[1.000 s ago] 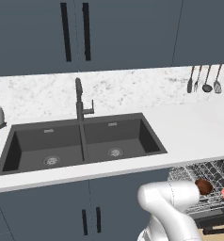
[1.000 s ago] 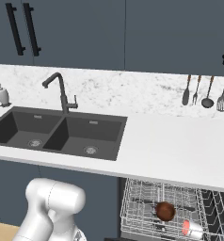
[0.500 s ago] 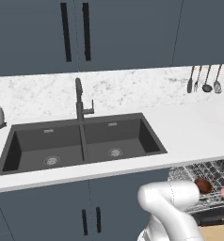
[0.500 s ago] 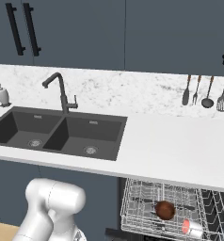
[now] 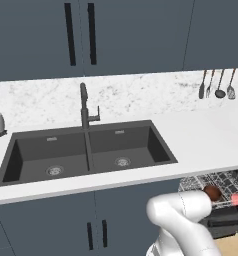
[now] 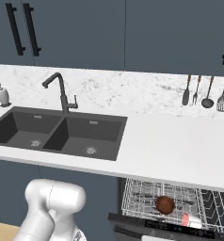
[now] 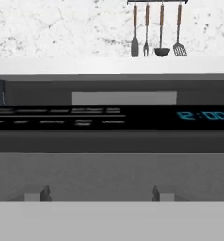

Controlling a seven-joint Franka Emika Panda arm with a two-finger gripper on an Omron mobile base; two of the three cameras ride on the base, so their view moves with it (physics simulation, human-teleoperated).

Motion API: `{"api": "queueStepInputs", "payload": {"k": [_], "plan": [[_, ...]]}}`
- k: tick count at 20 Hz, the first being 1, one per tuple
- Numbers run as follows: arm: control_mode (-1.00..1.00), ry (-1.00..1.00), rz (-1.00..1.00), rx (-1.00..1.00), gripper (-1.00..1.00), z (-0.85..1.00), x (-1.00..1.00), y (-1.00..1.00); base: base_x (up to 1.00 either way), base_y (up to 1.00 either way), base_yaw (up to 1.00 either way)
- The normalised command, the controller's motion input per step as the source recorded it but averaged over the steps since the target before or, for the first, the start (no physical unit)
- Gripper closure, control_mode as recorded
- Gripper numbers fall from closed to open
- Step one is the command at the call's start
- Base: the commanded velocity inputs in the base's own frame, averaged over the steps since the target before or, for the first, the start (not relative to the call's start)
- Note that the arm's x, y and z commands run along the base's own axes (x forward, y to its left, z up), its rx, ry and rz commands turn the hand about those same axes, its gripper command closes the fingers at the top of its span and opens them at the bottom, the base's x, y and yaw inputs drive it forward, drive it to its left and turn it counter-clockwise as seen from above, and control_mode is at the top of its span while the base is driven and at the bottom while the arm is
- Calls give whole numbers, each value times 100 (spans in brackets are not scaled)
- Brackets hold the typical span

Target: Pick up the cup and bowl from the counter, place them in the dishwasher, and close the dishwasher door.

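Resting in the dishwasher rack at lower right, bowl and cup lie near each other; gripper jaws spread, empty.

Bowl and cup lie in dishwasher rack below counter — right of my sink.

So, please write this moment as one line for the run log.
bowl: in dishwasher rack | cup: lying in rack | gripper: open, empty, facing dishwasher door edge | door: not closed
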Motion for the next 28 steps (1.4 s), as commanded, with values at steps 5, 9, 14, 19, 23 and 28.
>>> {"api": "queueStepInputs", "payload": {"k": [5, 9, 14, 19, 23, 28], "plan": [[-100, 0, 12, 3, -100, 3, 100, 0, 0, 0, 0], [-100, 0, 8, 0, -100, 0, 100, 0, 0, 0, 0], [-100, 0, 6, 0, -100, 0, 99, 0, 0, 0, 0], [-100, 0, 7, 0, -100, 0, 90, 0, 0, 0, 0], [-100, 0, 7, 0, -100, 0, 63, 0, 0, 0, 0], [-100, 0, 4, 0, -100, 0, 65, 0, 0, 0, 0]]}}
